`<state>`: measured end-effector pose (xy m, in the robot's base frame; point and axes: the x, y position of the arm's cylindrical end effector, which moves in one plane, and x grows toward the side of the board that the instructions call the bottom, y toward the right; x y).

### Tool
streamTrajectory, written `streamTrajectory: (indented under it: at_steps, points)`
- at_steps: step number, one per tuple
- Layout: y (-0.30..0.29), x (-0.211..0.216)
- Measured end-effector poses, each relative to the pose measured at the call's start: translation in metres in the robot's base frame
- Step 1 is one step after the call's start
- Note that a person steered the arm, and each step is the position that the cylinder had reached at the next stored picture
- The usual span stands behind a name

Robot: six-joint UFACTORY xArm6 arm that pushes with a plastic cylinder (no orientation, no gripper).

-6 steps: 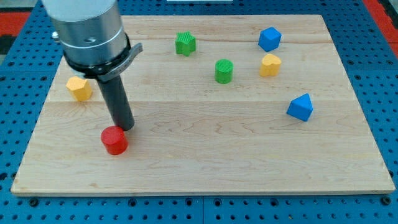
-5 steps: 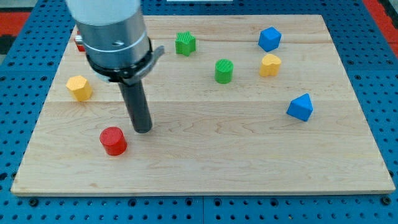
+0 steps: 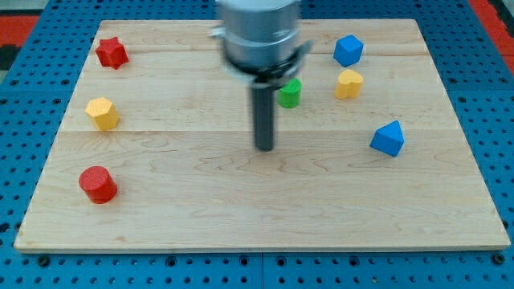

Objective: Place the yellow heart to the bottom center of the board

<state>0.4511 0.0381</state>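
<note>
Now my tip rests bare on the wooden board near its middle, touching no block, with the green cylinder just beyond it and the yellow heart farther right, near the far edge below a blue block.

Lighting: bright, even, diffuse from overhead; we note no glare on the board. Shadows: short and soft, just beneath the blocks. Blur: our arm's metal housing smeared by motion above my tip; rod edges slightly soft. Focus elsewhere sharp. Edge distortion: none evident.
</note>
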Motion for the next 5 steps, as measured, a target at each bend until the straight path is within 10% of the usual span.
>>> streamTrajectory:
  at_steps: [2,5]
  points:
    - [0.141,-0.076]
    - [0.075,-0.098]
